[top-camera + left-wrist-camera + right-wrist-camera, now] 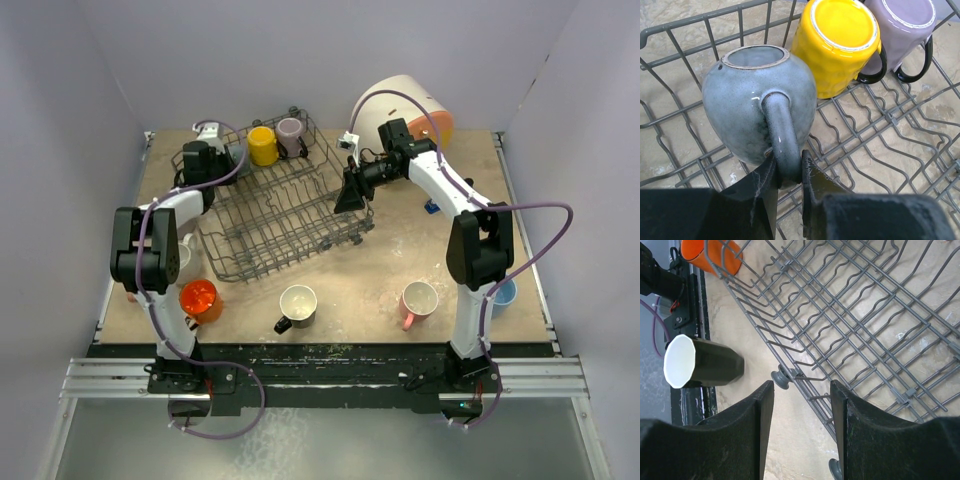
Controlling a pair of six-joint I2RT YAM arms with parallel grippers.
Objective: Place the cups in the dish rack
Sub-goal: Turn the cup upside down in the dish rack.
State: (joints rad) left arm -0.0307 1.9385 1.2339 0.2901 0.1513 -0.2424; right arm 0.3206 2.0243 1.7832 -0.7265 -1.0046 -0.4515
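Status: loading partly done.

- Left hand (pixel 788 171): fingers pressed onto the handle (pixel 780 130) of a grey-blue mug (pixel 747 100), pinching it. The mug sits mouth-down in the dish rack (pixel 900 125), directly ahead of the fingertips. Not yet released.
- Beyond that hand and to its right, a yellow mug (pixel 837 45) and a mauve mug (pixel 902 30) are already racked upside down, touching each other.
- Right hand (pixel 802 387): spread, holding nothing. The rack's rim wire runs between its fingers; contact cannot be told.
- Left on the counter (pixel 380 270), all nearer the arm bases than either hand: orange cup (pixel 198 298), dark cup (pixel 297 303), pink cup (pixel 418 299), light blue cup (pixel 505 292).

Judgement: three in, at least four to go.
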